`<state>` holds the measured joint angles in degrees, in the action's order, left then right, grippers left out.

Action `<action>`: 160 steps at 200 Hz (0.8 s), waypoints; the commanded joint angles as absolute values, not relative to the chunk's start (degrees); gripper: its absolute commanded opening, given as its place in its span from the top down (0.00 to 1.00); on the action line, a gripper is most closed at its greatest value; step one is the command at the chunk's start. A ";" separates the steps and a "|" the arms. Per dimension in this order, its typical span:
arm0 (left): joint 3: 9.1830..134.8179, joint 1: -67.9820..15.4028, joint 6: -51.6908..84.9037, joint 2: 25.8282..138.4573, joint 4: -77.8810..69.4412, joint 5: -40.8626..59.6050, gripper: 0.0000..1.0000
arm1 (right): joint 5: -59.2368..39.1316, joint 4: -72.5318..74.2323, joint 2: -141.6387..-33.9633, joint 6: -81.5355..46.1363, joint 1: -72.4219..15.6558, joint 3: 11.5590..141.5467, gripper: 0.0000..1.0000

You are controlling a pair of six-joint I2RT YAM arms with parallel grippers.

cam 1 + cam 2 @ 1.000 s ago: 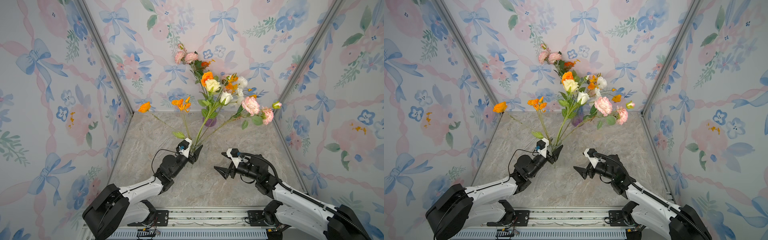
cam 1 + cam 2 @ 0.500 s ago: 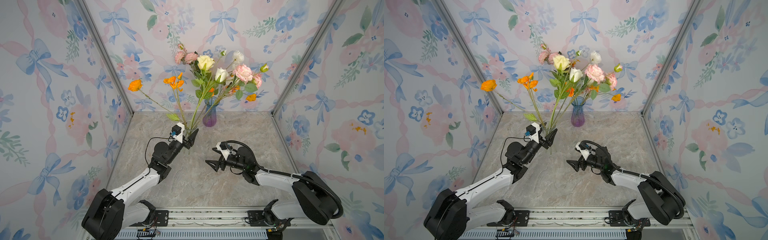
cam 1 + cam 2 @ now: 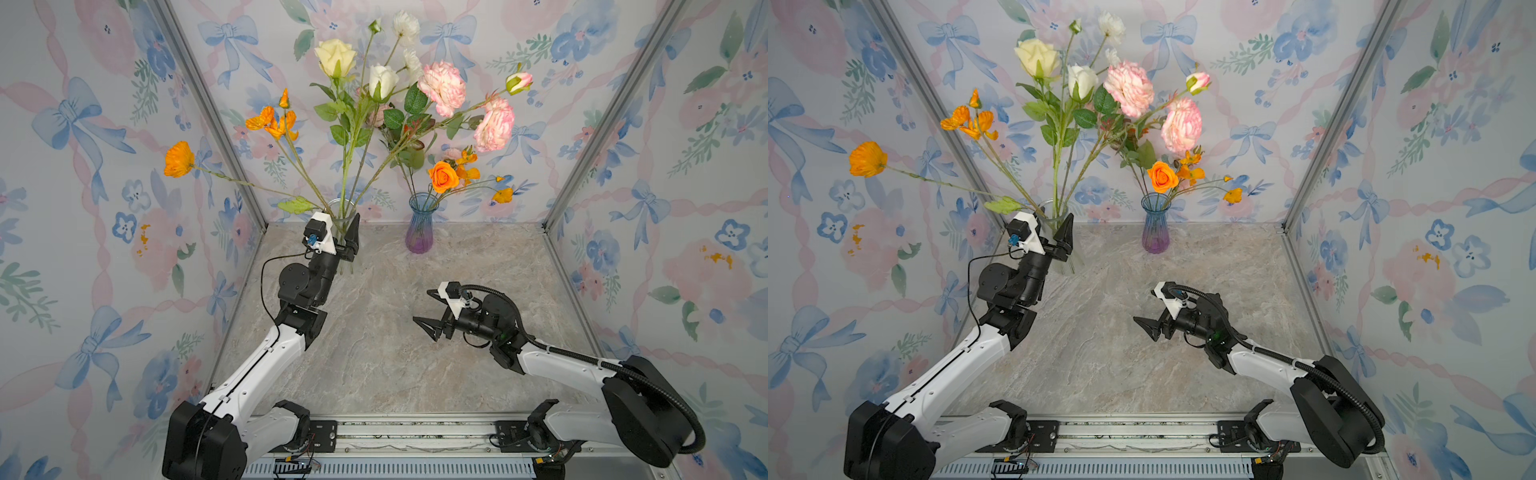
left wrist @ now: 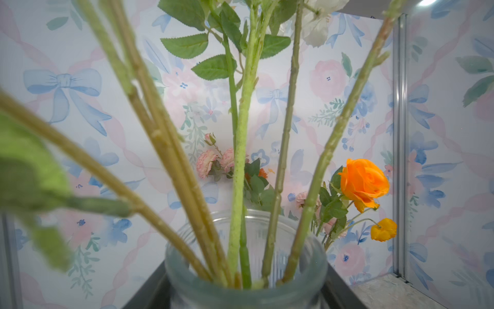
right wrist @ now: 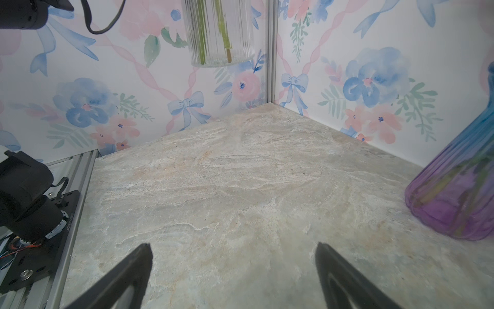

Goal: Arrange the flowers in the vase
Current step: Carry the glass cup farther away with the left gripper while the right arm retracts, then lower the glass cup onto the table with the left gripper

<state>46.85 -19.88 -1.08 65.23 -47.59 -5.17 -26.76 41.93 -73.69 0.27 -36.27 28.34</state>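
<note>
- While the left gripper clamps the clear ribbed glass vase from both sides just below its rim, we see that vase hang above the marble-look tabletop, near the back left corner.
- We find its base in the right wrist view in mid-air, with wallpaper behind it and apart from the tabletop.
- We look down at its mouth in the left wrist view. A loose bundle of green stems stands inside and fans outward, and a dark finger shows on either side of the glass.
- We count most of the flowers in this held vase:
  - a cream rose
  - a white rose
  - two pink ruffled blooms
  - a pink bud
  - orange poppies leaning far left
- We see a blue-to-purple glass vase standing upright on the tabletop against the back wall, well apart from the held one.
- We find in it an orange rose, smaller orange blooms drooping right, and small pale pink blooms behind.
- We note the right gripper low over the middle of the tabletop, jaws spread wide with nothing between them.
</note>
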 commanded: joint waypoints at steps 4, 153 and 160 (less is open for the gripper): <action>48.26 -17.12 -1.03 67.42 -60.80 -9.20 0.82 | -24.53 37.82 -72.68 3.34 -38.13 28.49 0.03; 54.29 -11.01 -3.31 104.37 -91.23 -21.73 0.82 | -29.02 42.61 -81.06 -0.34 -36.27 30.15 0.03; 55.06 -10.88 -3.28 106.27 -92.26 -21.36 0.82 | -29.01 42.58 -81.37 -0.27 -36.33 30.21 0.03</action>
